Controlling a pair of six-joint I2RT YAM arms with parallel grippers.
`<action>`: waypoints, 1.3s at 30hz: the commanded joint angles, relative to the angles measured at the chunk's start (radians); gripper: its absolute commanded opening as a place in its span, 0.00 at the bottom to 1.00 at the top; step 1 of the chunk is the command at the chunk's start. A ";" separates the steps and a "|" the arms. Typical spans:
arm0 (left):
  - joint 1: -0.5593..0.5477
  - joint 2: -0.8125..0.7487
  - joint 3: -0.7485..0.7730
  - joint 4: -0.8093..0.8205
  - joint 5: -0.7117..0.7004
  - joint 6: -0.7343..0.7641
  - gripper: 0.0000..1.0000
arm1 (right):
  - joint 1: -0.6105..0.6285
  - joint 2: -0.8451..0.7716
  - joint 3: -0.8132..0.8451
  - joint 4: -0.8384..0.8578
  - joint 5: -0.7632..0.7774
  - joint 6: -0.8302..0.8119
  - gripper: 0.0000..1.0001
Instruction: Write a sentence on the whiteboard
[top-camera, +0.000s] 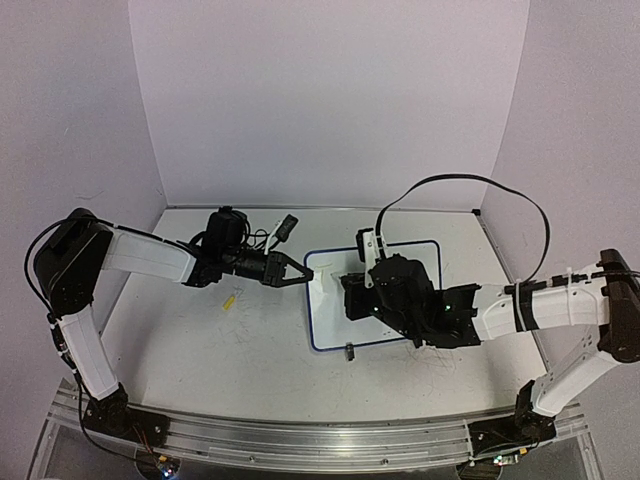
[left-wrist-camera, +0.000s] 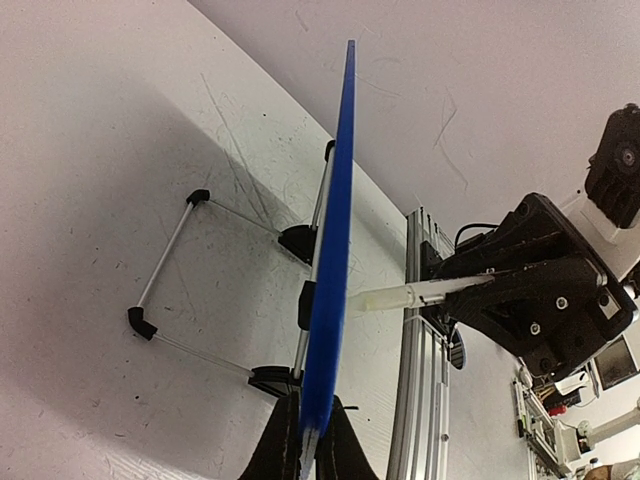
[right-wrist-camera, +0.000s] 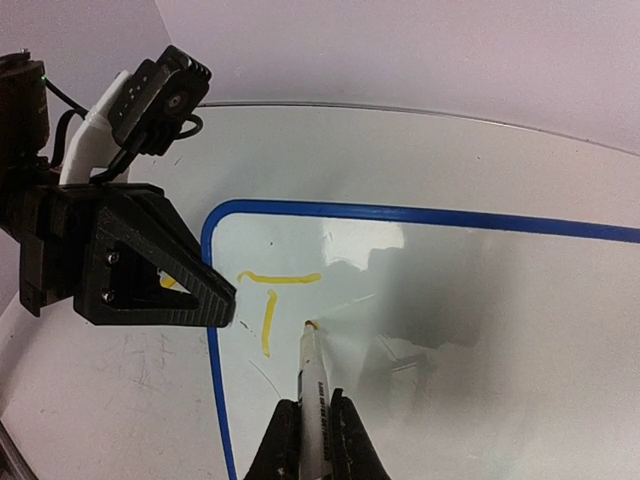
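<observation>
The whiteboard (top-camera: 328, 325) stands propped on its wire stand in mid-table, blue-framed. My left gripper (top-camera: 300, 275) is shut on its left edge. In the left wrist view the board (left-wrist-camera: 335, 200) shows edge-on, pinched between the jaws of the left gripper (left-wrist-camera: 312, 450). My right gripper (top-camera: 348, 292) is shut on a white marker (right-wrist-camera: 318, 385), in front of the board face (right-wrist-camera: 450, 300). The marker tip touches the board just right of a yellow letter "T" (right-wrist-camera: 268, 300), the only writing on it. The marker also shows in the left wrist view (left-wrist-camera: 420, 293).
A small yellow piece (top-camera: 229, 300) lies on the table left of the board. The board's wire stand (left-wrist-camera: 170, 260) reaches out behind it. Grey scribble marks cover the tabletop. An aluminium rail (top-camera: 300, 440) runs along the near edge. Walls close in the back and sides.
</observation>
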 joint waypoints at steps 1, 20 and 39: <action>-0.006 -0.044 -0.005 -0.003 0.027 -0.021 0.00 | 0.001 0.015 0.037 0.013 0.015 -0.010 0.00; -0.007 -0.038 -0.004 -0.003 0.029 -0.022 0.00 | 0.002 -0.008 -0.029 -0.033 -0.015 0.036 0.00; -0.010 -0.034 -0.003 -0.002 0.030 -0.022 0.00 | -0.007 -0.031 -0.008 -0.055 0.075 0.043 0.00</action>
